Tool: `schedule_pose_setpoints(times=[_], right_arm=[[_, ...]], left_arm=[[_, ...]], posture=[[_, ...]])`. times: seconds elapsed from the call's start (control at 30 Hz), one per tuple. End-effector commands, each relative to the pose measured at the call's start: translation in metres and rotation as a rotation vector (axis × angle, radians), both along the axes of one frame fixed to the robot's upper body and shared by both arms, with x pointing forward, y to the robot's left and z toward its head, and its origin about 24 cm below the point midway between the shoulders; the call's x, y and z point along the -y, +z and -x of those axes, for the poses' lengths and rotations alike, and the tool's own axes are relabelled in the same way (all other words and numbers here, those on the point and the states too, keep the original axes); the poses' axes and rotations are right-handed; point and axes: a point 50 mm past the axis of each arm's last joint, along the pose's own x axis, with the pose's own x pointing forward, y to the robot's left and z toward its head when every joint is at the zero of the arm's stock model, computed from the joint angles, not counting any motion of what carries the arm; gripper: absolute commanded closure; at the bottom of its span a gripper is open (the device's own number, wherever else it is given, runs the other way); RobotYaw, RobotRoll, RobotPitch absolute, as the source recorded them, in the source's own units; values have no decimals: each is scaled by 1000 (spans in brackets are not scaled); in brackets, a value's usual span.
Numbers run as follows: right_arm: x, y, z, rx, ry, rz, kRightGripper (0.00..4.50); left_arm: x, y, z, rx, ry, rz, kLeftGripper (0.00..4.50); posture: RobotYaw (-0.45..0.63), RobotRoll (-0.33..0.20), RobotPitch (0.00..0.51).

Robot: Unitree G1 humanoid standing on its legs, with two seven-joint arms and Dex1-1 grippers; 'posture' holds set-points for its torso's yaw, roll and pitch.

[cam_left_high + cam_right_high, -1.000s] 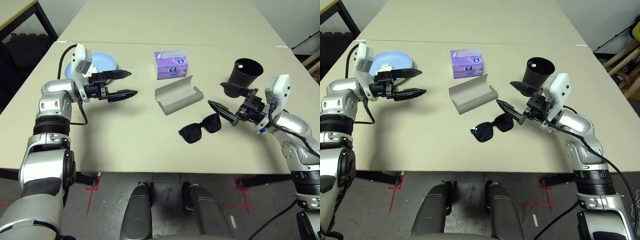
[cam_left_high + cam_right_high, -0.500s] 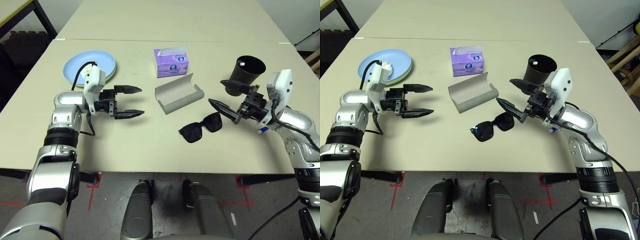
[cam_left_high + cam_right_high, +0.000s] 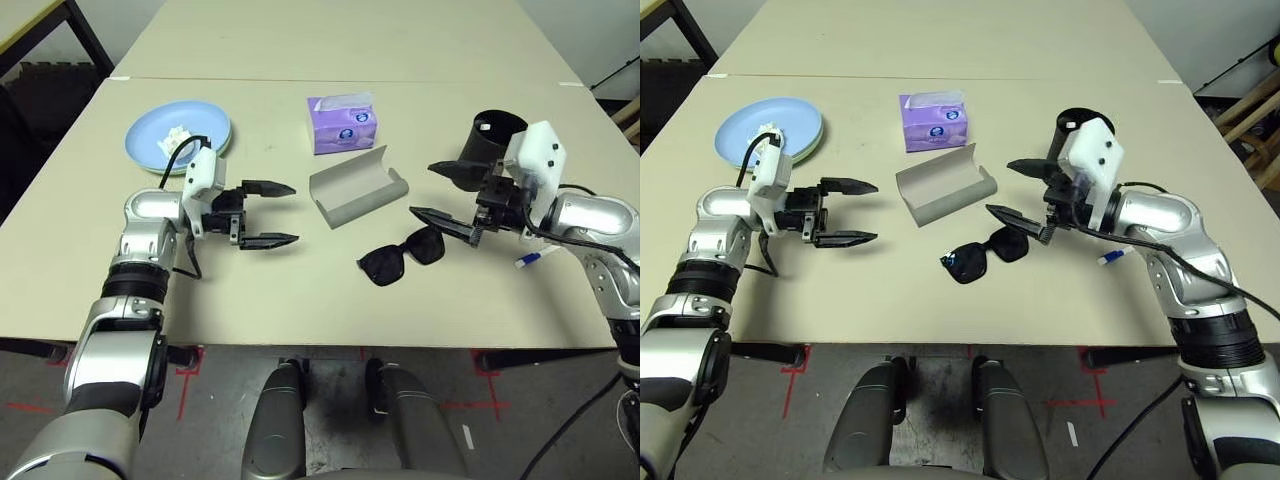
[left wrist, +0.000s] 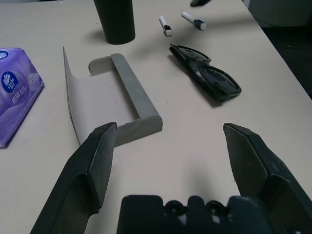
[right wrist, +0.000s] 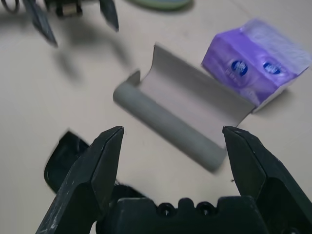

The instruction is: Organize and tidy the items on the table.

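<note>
The black sunglasses (image 3: pixel 402 255) lay folded on the beige table (image 3: pixel 300 290), nearer its front edge than anything else and roughly midway along it, with the grey glasses case (image 3: pixel 357 189) lying open just behind them, its lid standing up toward the far side. Behind the case sat the purple tissue box (image 3: pixel 343 124). Toward the far left corner of this tabletop, short of the seam (image 3: pixel 420 82), the light blue plate (image 3: pixel 178 137) rested on a pale green one whose rim peeked out beneath it, and a crumpled white tissue wad (image 3: pixel 178 134) lay on the blue plate. Near the right edge stood the black cup (image 3: pixel 492 140), and a white pen (image 3: pixel 535 259) lay nearer the front on that side; the left wrist view showed two white pens (image 4: pixel 165 25) beside the cup. The left gripper (image 3: pixel 272 213) hung just above the table between the plates and the case, forearm reaching in over the front edge, at the left, and pointing roughly level toward the case, its two black fingers spread wide and holding nothing. The right gripper (image 3: pixel 440 193) hovered over the sunglasses' right end, in front of the cup, angled toward the case, its fingers likewise spread wide and empty.
</note>
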Motion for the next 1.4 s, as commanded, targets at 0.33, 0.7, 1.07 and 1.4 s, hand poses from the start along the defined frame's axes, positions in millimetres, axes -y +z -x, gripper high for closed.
schedule_pose_setpoints(times=[0.33, 0.7, 1.07, 1.4], right_arm=[[-18, 5, 12, 35, 203, 429, 0], [-35, 14, 8, 157, 362, 658, 0], [-50, 15, 16, 132, 413, 892, 0], [-58, 14, 9, 100, 375, 976, 0]], left_arm=[[15, -2, 3, 24, -79, 11, 47], [22, -2, 4, 25, -93, 45, 47], [23, -4, 5, 24, -91, 48, 47], [24, -5, 5, 24, -89, 46, 47]], posture=[[110, 0, 227], [130, 0, 217], [148, 0, 219], [157, 0, 219]])
